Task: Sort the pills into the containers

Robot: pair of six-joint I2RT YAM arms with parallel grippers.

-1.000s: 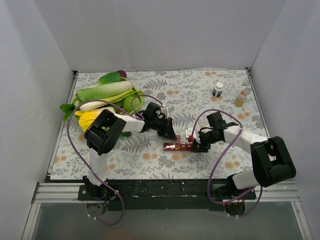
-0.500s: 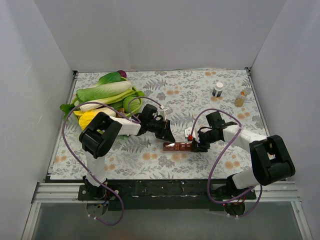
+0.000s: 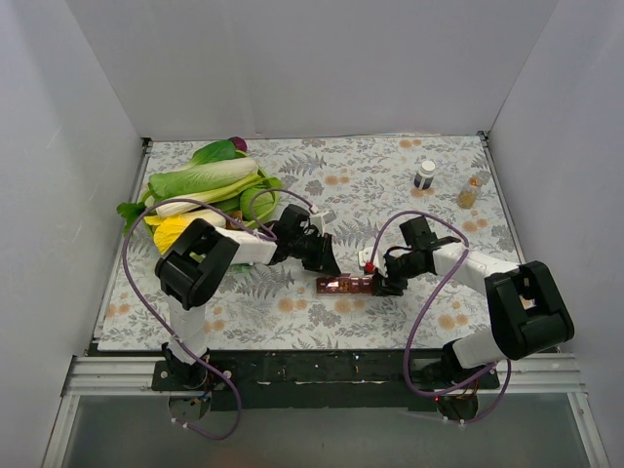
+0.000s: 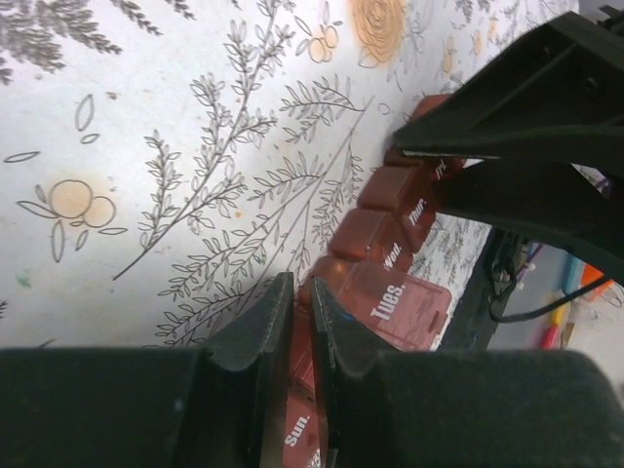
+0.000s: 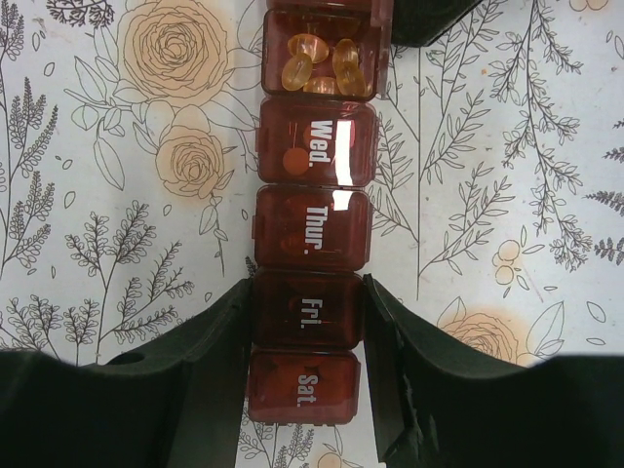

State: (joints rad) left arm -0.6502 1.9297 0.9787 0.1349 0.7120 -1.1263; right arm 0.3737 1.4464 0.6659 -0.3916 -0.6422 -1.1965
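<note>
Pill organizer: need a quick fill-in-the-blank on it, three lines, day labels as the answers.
The right claw grips the pill organizer across the compartment marked ____.
The amber capsules lie in the open compartment directly beside the one marked ____.
In the left wrist view, the flipped-open lid reads ____.
Missing words: Fri.; Wed.; Tues.

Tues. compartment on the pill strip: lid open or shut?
Open: the Tues. lid is flipped out sideways from the strip, and its compartment shows bare amber pills.
</note>
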